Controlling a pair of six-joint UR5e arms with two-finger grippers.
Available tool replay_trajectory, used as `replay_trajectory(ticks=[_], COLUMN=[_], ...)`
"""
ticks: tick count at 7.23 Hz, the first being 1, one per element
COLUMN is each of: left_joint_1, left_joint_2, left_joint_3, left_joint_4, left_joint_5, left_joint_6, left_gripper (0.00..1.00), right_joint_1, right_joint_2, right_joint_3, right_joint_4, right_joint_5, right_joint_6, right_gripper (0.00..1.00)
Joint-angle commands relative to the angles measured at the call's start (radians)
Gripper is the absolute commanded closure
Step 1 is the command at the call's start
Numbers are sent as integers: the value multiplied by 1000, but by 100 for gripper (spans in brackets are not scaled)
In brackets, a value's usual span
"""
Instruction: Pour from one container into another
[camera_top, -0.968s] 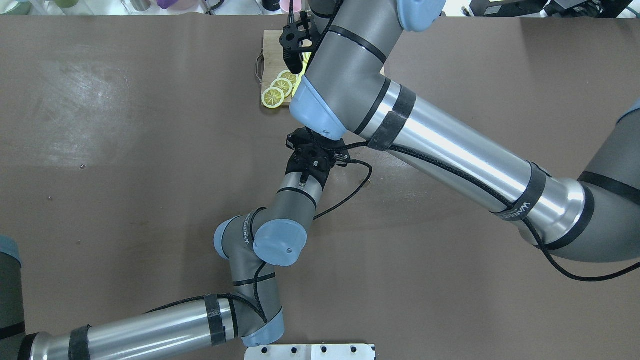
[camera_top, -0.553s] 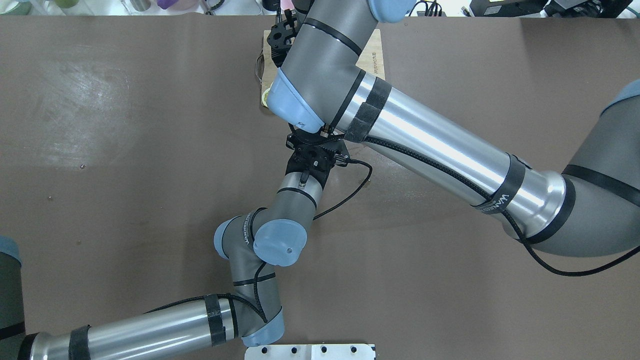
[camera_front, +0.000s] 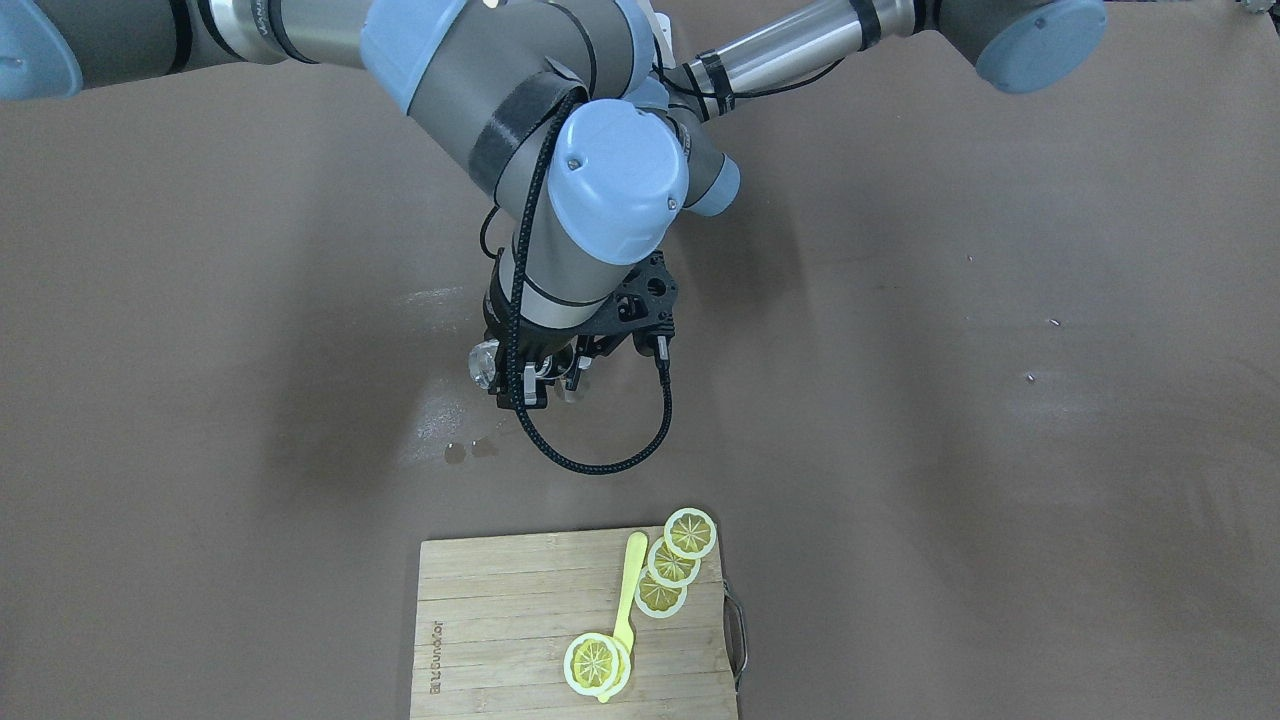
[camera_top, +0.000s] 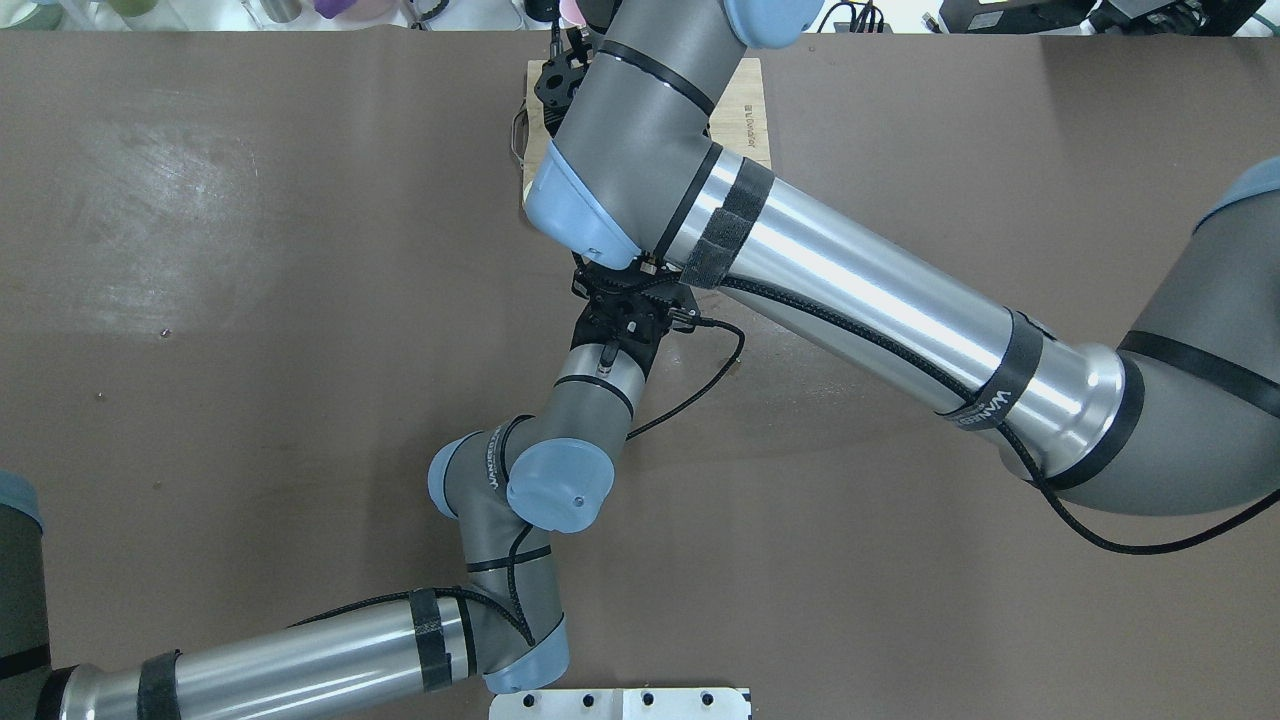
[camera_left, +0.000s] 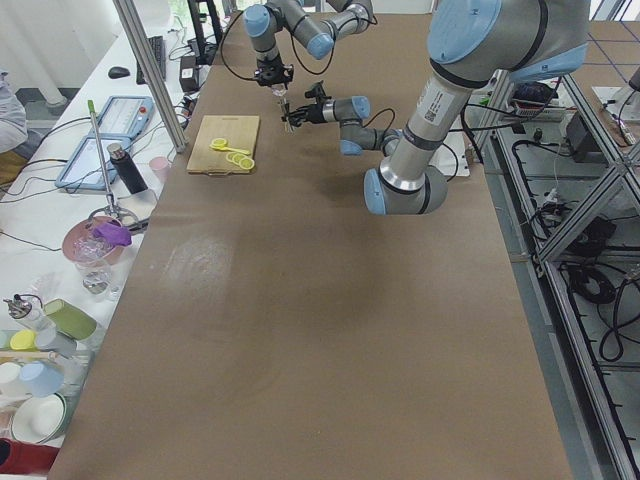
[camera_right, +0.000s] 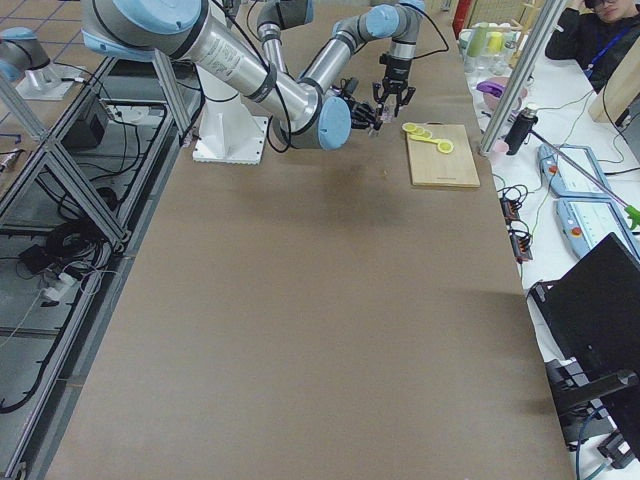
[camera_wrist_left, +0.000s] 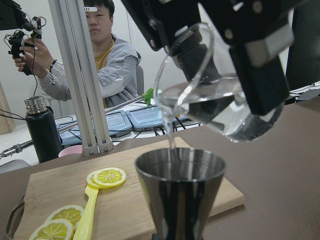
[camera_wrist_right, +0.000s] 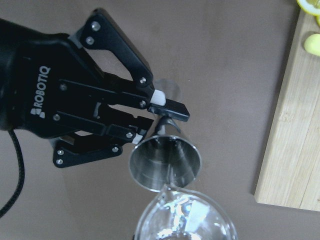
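My left gripper (camera_wrist_right: 152, 122) is shut on the narrow waist of a steel jigger (camera_wrist_right: 165, 160), which it holds upright well above the table. My right gripper (camera_wrist_left: 225, 75) is shut on a clear glass pitcher (camera_wrist_left: 210, 100), tilted with its spout over the jigger (camera_wrist_left: 180, 190). A thin stream of water (camera_wrist_left: 171, 135) runs from the spout into the cup. In the front-facing view the pitcher (camera_front: 485, 362) shows under the right wrist. In the overhead view the right arm (camera_top: 640, 130) hides both containers.
A wooden cutting board (camera_front: 500, 620) with lemon slices (camera_front: 672, 560) and a yellow spoon (camera_front: 628, 590) lies just beyond the jigger. Small wet spots (camera_front: 465, 450) mark the table. Past the table's far edge are a person (camera_wrist_left: 110, 55), a metal post (camera_wrist_left: 82, 75) and a dark bottle (camera_wrist_left: 42, 125).
The right arm has swung to the view's left and farther over the board, now covering the lemon slices in the overhead view. The left arm has not moved.
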Motion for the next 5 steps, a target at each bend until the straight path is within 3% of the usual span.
replay_trajectory(ticks=[1,5], left_joint_1=[-1,0], left_joint_2=[0,0], left_joint_3=[0,-2], left_joint_4=[0,0], left_joint_5=[1,4], left_joint_6=[1,1], left_gripper=[100,100], right_joint_1=[2,41], right_joint_2=[-7,-65], right_joint_3=[17,86], right_joint_4=[18,124], right_joint_5=[22,124], right_joint_6=[-7,-7], right_gripper=[100,100])
